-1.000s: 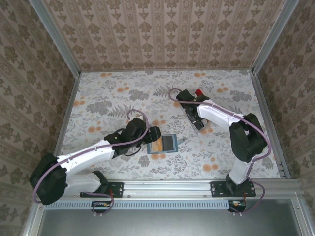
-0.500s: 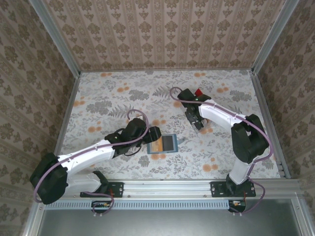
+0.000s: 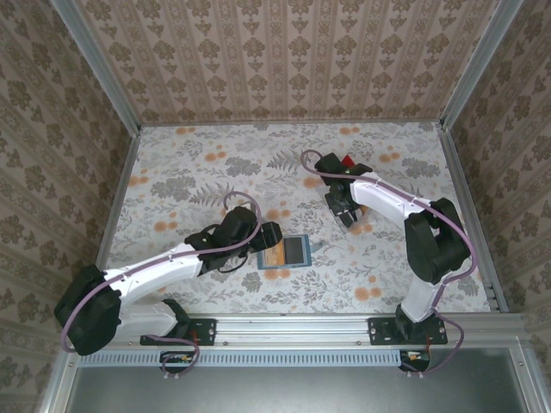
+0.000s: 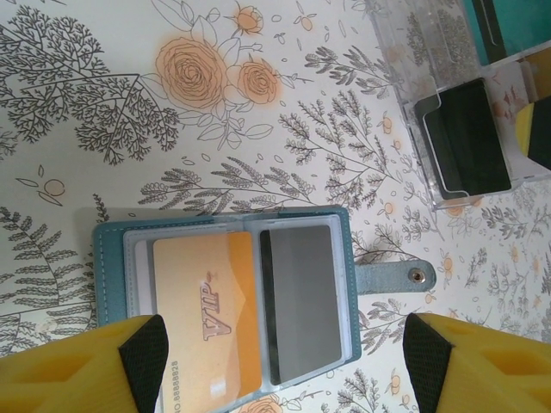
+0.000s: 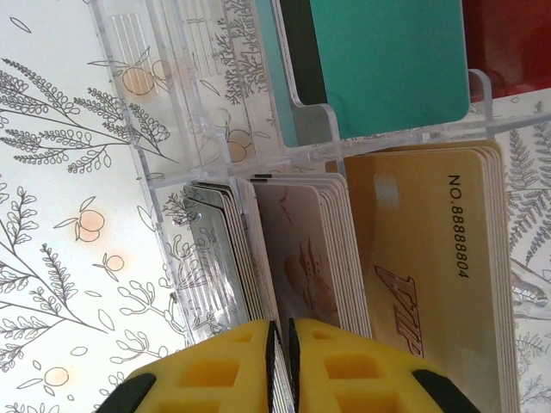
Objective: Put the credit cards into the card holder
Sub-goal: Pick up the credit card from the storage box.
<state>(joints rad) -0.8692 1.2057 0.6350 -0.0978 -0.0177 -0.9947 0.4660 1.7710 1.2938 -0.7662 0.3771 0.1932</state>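
"Near edge of the worktop (image 3: 172,189), about the middle: the holder (image 4: 224,217) lies open and flat, a tan card (image 4: 207,310) already in its left pocket. The left fingers (image 3: 270,236) hang over it, spread wide, holding nothing."

"And the other cards (image 5: 422,258)?"

"Farther back, toward the right side, upright in the clear rack (image 5: 164,198). The right fingers (image 5: 277,344) are nearly together over the thin card edges there."

"Fiddly things, I'd say. Light, stiff, slick, packed tight. Best pinched by the exposed top edge, one at a time, then slid flat into the holder."
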